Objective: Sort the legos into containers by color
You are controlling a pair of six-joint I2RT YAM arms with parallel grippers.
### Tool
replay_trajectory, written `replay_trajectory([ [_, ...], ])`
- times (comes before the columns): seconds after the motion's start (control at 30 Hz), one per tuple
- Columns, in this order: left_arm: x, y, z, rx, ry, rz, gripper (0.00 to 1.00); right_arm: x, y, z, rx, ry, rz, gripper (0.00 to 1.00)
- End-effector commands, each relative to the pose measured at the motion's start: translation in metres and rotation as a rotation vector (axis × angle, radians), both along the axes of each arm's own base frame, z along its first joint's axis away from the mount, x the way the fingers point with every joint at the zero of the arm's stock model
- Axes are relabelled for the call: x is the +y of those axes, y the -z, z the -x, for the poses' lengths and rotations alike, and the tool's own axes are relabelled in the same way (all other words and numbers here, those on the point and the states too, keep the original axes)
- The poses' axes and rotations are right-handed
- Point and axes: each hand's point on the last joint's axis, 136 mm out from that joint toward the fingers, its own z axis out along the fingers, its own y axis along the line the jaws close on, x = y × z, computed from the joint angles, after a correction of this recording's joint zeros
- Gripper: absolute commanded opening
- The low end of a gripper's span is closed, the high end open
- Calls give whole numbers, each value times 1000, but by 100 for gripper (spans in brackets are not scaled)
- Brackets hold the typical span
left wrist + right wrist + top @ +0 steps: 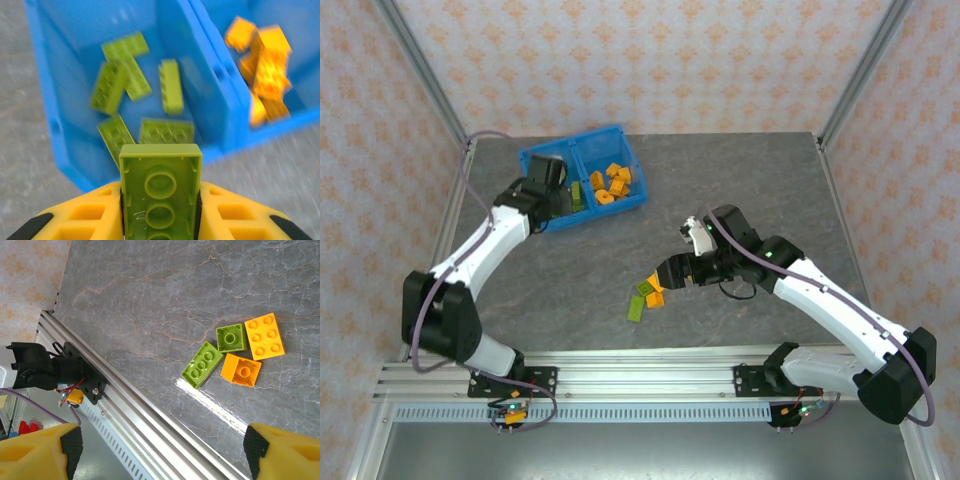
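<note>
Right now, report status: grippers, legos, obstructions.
Left gripper shut on green lego, at bin's green compartment. Right gripper open above four loose legos on table. No obstruction seen.

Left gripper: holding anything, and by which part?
The left gripper pinches a green brick across its two long sides; the far end sticks out toward the blue bin.

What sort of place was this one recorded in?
Probably a lab robot cell rather than a home: a grey stone-look table edged with aluminium rails, patterned backdrop walls closing it in, and a blue bin for sorting.
</note>
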Motion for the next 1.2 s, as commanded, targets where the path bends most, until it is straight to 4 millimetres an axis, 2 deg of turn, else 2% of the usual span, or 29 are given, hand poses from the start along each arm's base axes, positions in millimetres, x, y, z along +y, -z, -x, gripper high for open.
replay_trajectory([
  [0.0, 26, -3, -44, -51, -119, -13, 33, -1, -16, -6, -58, 30, -31, 85],
  [0.13, 44, 10, -91, -43, -179, 41, 33, -7, -22, -3, -75, 43, -33, 85],
  [0.23, 44, 26, -119, -13, -178, 93, 34, -11, -25, -3, -92, 59, -32, 85],
  [0.33, 41, 37, -136, 5, -175, 165, 41, -13, -25, -2, -96, 70, -33, 85],
  [0.5, 41, 37, -140, 20, -167, 168, 57, -14, -24, -4, -101, 82, -29, 85],
  [0.6, 39, 21, -132, -9, -151, 181, 60, -13, -20, -11, -109, 104, -22, 85],
  [0.67, 33, 5, -122, -43, -130, 220, 60, -10, -17, -14, -106, 105, -26, 86],
  [0.77, 16, -41, -95, -154, -74, 317, 62, -6, -4, -27, -90, 134, 7, 86],
  [0.87, -11, -84, -51, -248, 40, 302, 64, -5, 15, -44, -71, 188, 67, 86],
  [1.0, -63, -131, 27, -263, 332, 151, 73, 0, 47, -61, -20, 226, 147, 85],
  [1.07, -88, -145, 69, -264, 509, 99, 78, 3, 63, -67, 9, 233, 181, 84],
  [1.17, -129, -149, 145, -283, 902, 15, 92, 9, 84, -72, 51, 226, 213, 82],
])
